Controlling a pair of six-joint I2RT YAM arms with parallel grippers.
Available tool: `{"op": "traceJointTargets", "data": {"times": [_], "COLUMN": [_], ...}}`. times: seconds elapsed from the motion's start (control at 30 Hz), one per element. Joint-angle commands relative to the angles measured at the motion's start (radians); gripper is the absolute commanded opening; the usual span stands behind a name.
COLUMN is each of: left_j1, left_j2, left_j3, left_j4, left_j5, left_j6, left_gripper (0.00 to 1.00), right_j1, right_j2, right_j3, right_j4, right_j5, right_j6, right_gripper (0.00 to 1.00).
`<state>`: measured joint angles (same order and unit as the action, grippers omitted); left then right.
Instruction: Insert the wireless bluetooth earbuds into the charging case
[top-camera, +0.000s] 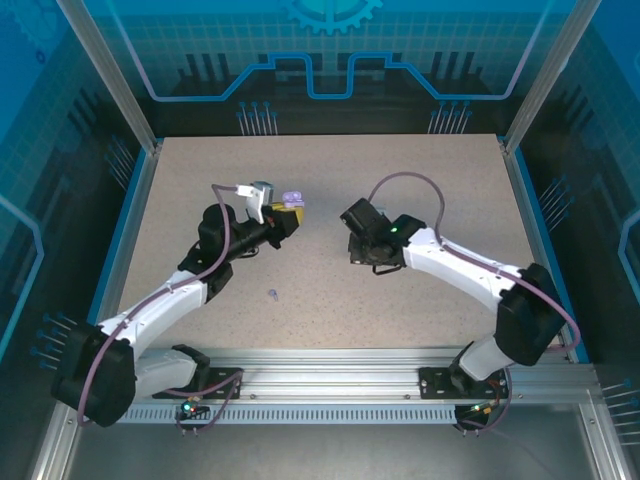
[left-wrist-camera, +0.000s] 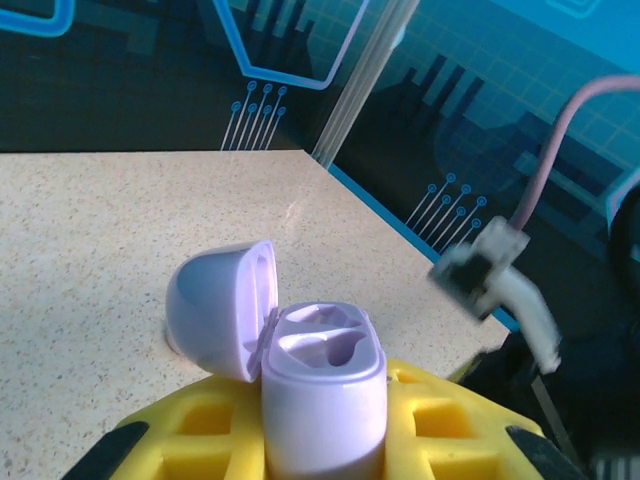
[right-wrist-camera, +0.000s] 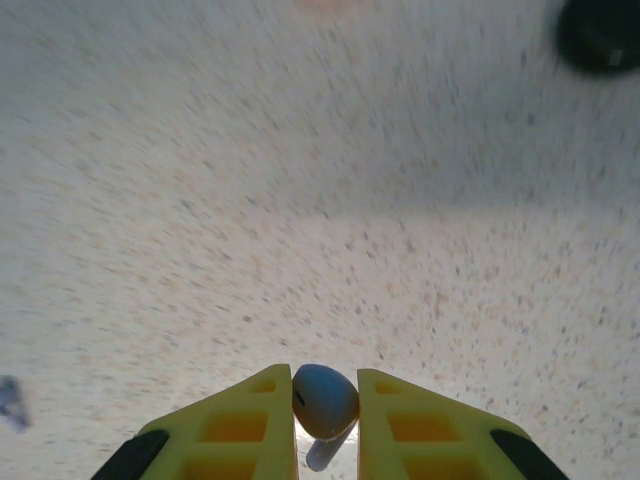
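Observation:
My left gripper (left-wrist-camera: 325, 445) is shut on the lilac charging case (left-wrist-camera: 325, 385), which stands upright between the yellow fingers (left-wrist-camera: 190, 430). Its lid (left-wrist-camera: 218, 310) hangs open to the left, and both sockets inside look empty. From above, the case (top-camera: 291, 203) is held over the table's middle left. My right gripper (right-wrist-camera: 327, 415) is shut on a lilac earbud (right-wrist-camera: 325, 398), head up and stem pointing down, well above the table. In the top view the right gripper (top-camera: 362, 248) hangs to the right of the case, well apart from it. A second lilac earbud (top-camera: 272, 294) lies loose on the table nearer the front.
The speckled table (top-camera: 420, 160) is walled by a blue frame (top-camera: 130, 200) and a metal rail (top-camera: 330, 375) at the front. A blurred dark round shape (right-wrist-camera: 600, 35) sits at the far right in the right wrist view. The loose earbud (right-wrist-camera: 10, 400) blurs at that view's left edge.

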<state>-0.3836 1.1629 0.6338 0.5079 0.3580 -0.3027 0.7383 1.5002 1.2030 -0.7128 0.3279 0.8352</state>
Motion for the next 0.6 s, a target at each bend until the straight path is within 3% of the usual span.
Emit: {"op": "traceJointTargets", "data": {"times": [0.0,0.33,0.57], "left_j1": [-0.024,-0.112,-0.166], "left_j2": [-0.02,0.033,0.062], "left_j3": [-0.02,0.005,0.055], "left_j4": [0.128,0.212,0.254], "left_j5": [0.036,0.041,-0.014], "left_j6": [0.082,0.295,0.38], "left_gripper": [0.0,0.0,0.0], "right_j1": [-0.025,-0.05,-0.045], "right_j2": [-0.075,-0.16,-0.242], "right_j3": [0.091,0.307,0.284], "right_j4": [-0.036,-0.005,0.167], "right_j5": [0.055,0.01,-0.117], "right_j6": [-0.121,-0.341,-0.488], "right_gripper": [0.18,0.19,0.19]}}
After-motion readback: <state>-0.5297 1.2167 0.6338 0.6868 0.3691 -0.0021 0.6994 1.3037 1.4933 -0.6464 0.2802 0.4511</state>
